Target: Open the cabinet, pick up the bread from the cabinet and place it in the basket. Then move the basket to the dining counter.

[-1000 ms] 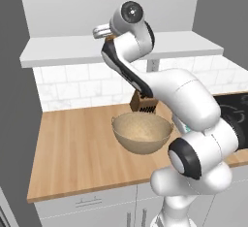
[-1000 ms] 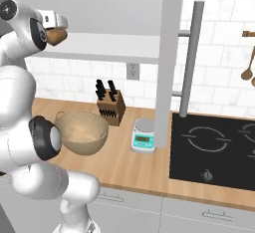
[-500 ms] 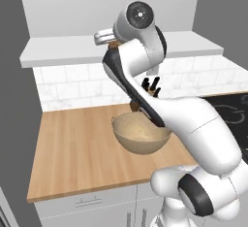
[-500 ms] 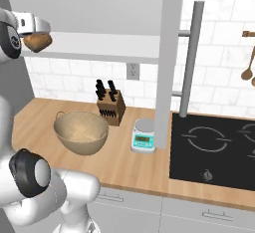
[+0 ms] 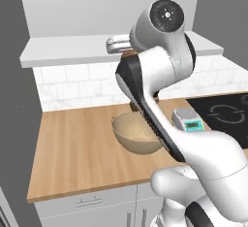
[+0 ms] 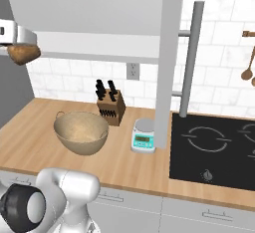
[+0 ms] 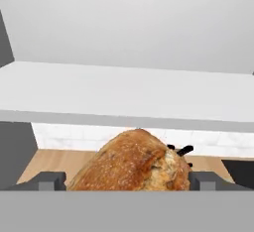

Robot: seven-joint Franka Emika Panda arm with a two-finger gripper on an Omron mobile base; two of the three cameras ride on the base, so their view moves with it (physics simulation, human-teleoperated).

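The bread (image 7: 133,162), a brown crusty loaf, sat between the two dark fingertips (image 7: 48,181) of the gripper (image 7: 130,181), the jaws spread wide and closed on its two ends. Seen from the right base view, the loaf (image 6: 22,54) hung in the air at about nine o'clock, under the silver hand (image 6: 15,33), just in front of the cabinet's white shelf (image 6: 99,45) and level with its front edge. The cabinet (image 6: 89,3) stood open, one door (image 6: 171,53) swung out edge-on, its long silver bar handle (image 6: 190,58) running vertically beside it.

Well below the loaf, toward five o'clock from it, the basket (image 6: 81,132) rested on the wooden worktop (image 6: 30,132), its speckled inside facing up. Just behind the basket at one o'clock stood a knife block (image 6: 110,107) with black handles, against the white brick wall. At three o'clock from the basket lay a small kitchen scale (image 6: 144,135), and beyond that the black cooktop (image 6: 214,150). Wooden spoons (image 6: 247,67) hung on the wall at the far right.

From the left base view, the white arm (image 5: 155,75) arched over the basket (image 5: 136,134), partly covering it.
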